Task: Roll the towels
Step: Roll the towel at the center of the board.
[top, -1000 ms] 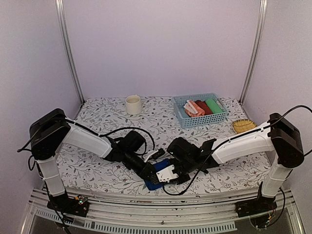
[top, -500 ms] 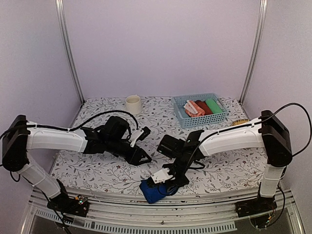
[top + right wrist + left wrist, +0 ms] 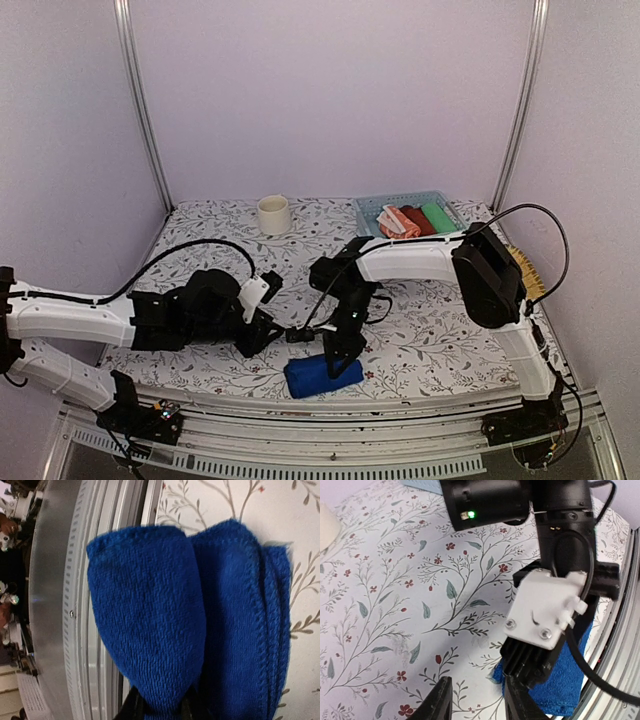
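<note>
The royal blue towel (image 3: 308, 378) lies loosely rolled at the table's near edge. My right gripper (image 3: 334, 366) points down onto its right end and is shut on a fold of it; in the right wrist view the blue towel (image 3: 150, 615) fills the frame and bulges between the fingertips (image 3: 133, 708) of the right gripper (image 3: 160, 710). My left gripper (image 3: 289, 334) is open and empty just left of the right one. In the left wrist view the left gripper (image 3: 477, 705) hovers over the cloth-covered table beside the blue towel (image 3: 570, 680). The orange-salmon towel (image 3: 397, 222) lies rolled in the basket.
A light blue basket (image 3: 410, 247) at the back right also holds a red roll (image 3: 417, 220) and a green roll (image 3: 438, 216). A cream cup (image 3: 273, 214) stands at the back. A woven tan object (image 3: 527, 268) lies at the right edge. The metal table rail (image 3: 60, 605) runs close beside the blue towel.
My left arm has drawn back to the left, away from the blue towel. My right arm has swung round above the towel, and the towel now lies as a roll at the near edge.
</note>
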